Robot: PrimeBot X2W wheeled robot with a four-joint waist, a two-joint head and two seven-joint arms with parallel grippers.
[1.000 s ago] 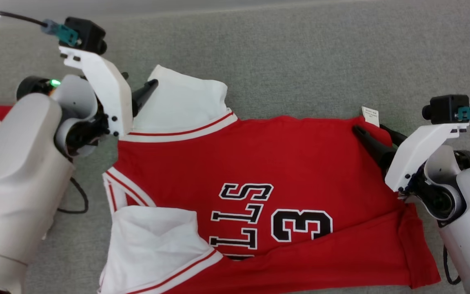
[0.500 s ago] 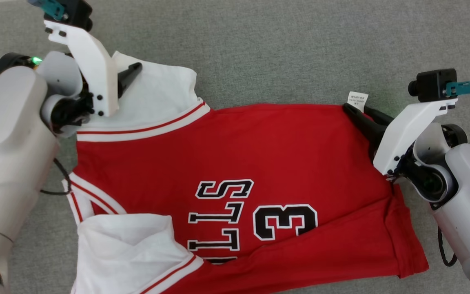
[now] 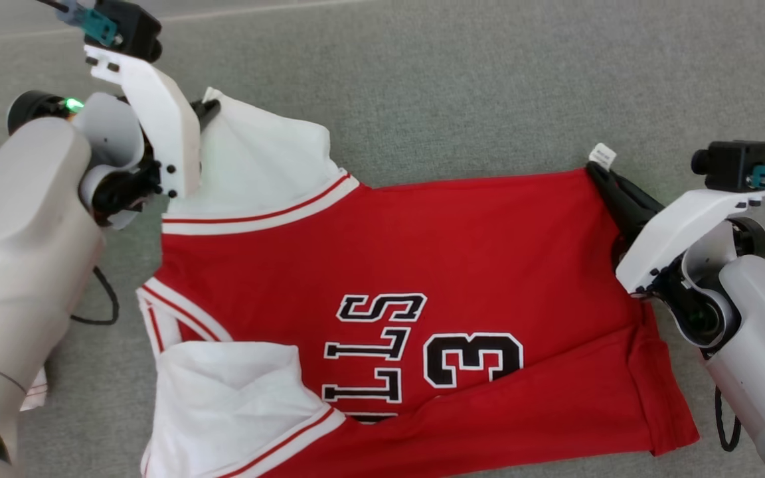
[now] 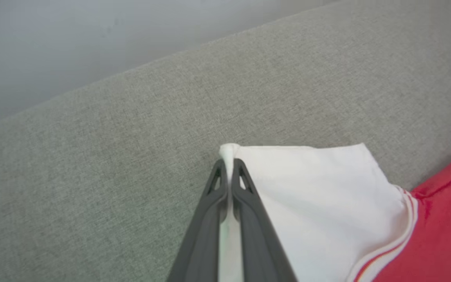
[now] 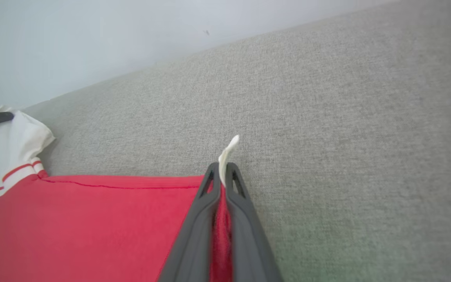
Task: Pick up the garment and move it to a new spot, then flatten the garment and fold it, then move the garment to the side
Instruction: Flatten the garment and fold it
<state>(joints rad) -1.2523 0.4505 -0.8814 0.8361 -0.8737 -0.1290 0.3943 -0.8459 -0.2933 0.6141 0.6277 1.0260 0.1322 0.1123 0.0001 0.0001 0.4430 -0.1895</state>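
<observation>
Jersey (image 3: 462, 252), red with white sleeves, lettering partly covered by a fold; left fingers (image 4: 206, 219) pinch a sleeve corner, right fingers (image 5: 198, 219) pinch the tagged hem corner.

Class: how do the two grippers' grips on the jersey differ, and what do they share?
The left gripper pinches a white sleeve corner; the right gripper pinches a red hem corner. A tag pokes past the right gripper, sleeve cloth past the left gripper. Both are shut on the jersey.

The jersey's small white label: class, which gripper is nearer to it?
Right. The right gripper pinches the jersey right at the label; the left gripper pinches the white sleeve at the far end.
</observation>
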